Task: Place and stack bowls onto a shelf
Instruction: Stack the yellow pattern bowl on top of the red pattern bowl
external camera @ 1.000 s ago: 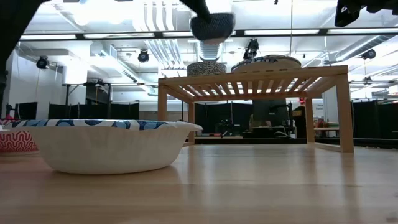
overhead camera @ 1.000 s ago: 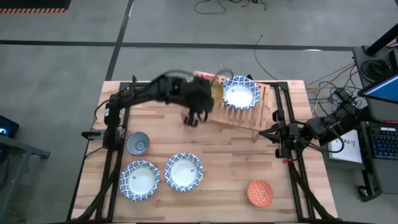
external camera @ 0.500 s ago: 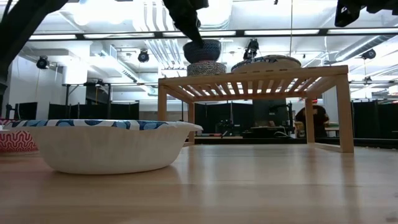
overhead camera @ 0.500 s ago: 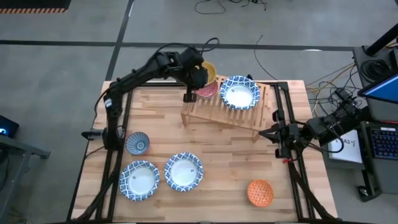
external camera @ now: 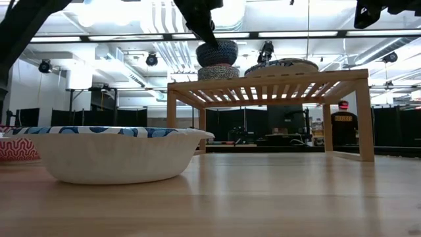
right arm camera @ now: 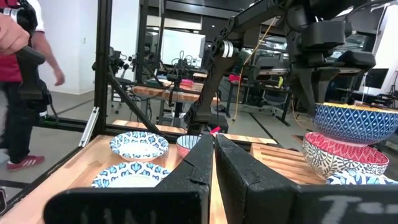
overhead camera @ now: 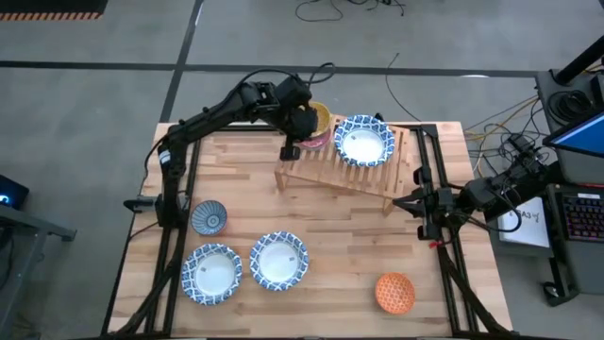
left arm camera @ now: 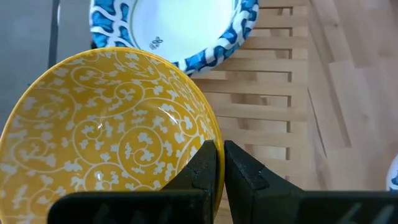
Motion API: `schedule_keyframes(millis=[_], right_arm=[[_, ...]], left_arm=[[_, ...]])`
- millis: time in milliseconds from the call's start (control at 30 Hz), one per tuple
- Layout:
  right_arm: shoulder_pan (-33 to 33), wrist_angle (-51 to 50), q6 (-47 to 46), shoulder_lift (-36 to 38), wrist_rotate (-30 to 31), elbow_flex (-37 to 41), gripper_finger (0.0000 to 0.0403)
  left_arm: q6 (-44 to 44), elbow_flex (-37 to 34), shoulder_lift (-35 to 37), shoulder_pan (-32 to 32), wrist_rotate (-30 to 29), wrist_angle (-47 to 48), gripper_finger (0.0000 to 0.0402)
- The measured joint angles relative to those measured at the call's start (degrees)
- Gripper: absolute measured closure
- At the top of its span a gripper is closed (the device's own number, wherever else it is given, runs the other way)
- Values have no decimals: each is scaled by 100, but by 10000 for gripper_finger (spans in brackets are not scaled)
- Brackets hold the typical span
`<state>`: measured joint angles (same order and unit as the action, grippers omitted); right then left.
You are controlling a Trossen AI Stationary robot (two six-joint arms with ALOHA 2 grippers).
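My left gripper (overhead camera: 302, 130) is over the far left end of the wooden shelf (overhead camera: 354, 175), shut on a small bowl (left arm camera: 106, 137) that is yellow inside and blue-patterned outside (external camera: 217, 52). This bowl sits on a pink-red bowl (right arm camera: 339, 158) standing on the shelf. A wide blue-and-white bowl (overhead camera: 363, 142) rests on the shelf beside them. My right gripper (overhead camera: 408, 200) is shut and empty at the table's right edge. On the table lie two wide blue-and-white bowls (overhead camera: 211, 274) (overhead camera: 279, 261), a small blue-patterned bowl (overhead camera: 209, 217) and an orange bowl (overhead camera: 394, 292). My left gripper pinches the yellow bowl's rim (left arm camera: 202, 134) with one finger inside the bowl and one outside. The fingers come slanting down from above, on the bowl's left side. The bowl stands upright, its bottom nested in the pink-red bowl (external camera: 218, 72).
The shelf stands askew at the table's far middle, with bare slats at its near and right parts. The nearest wide bowl (external camera: 112, 151) fills the low view's left. A person (right arm camera: 18, 81) walks in the room beyond the table.
My left gripper has carried the yellow bowl from above the shelf's near left corner toward the table's far edge and down, and the bowl now sits on the pink-red bowl. The gripper stays shut on its rim.
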<state>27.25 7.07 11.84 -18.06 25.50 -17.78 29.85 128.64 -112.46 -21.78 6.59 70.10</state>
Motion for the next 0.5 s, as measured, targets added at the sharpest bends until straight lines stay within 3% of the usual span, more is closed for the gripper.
schedule_keyframes(millis=[500], right_arm=[[1, 0, 1, 0, 2, 0, 394]], left_arm=[[-37, -633, 2, 2, -2, -182, 390]])
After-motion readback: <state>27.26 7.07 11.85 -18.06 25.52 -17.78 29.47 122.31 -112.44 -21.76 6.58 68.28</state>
